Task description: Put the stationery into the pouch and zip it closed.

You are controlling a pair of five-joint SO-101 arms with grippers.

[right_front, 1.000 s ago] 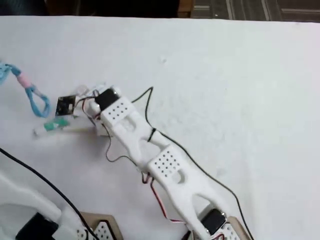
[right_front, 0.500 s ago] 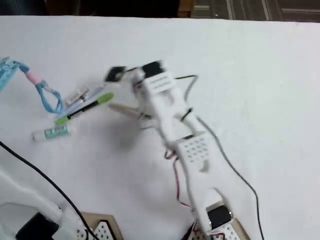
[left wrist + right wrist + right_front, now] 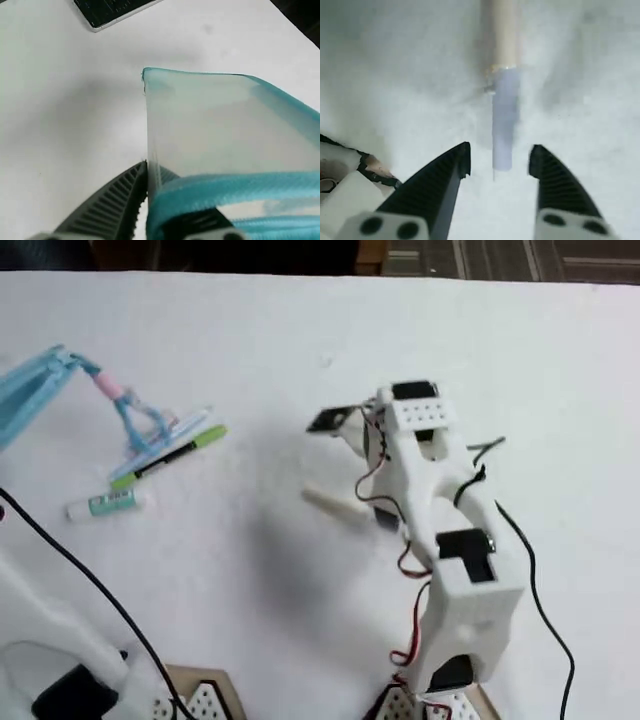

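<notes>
**Pouch gripped, pen loose**

The left gripper point(image 3: 152, 172) is clamped on the pouch point(image 3: 210, 125) (clear, teal zip) at the left side of the table point(image 3: 500, 340). The right gripper point(image 3: 499, 152) hangs spread above a pen point(image 3: 502, 100) lying mid-table. A marker point(image 3: 170, 453) and tube point(image 3: 105, 503) lie near the pouch.

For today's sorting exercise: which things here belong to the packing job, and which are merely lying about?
Job: translucent teal-edged zip pouch; beige stick with lilac end; green-capped black pen; white-and-blue stick; white tube with green label.
Lying about: dark flat slab with pale edge; black cable.
</notes>
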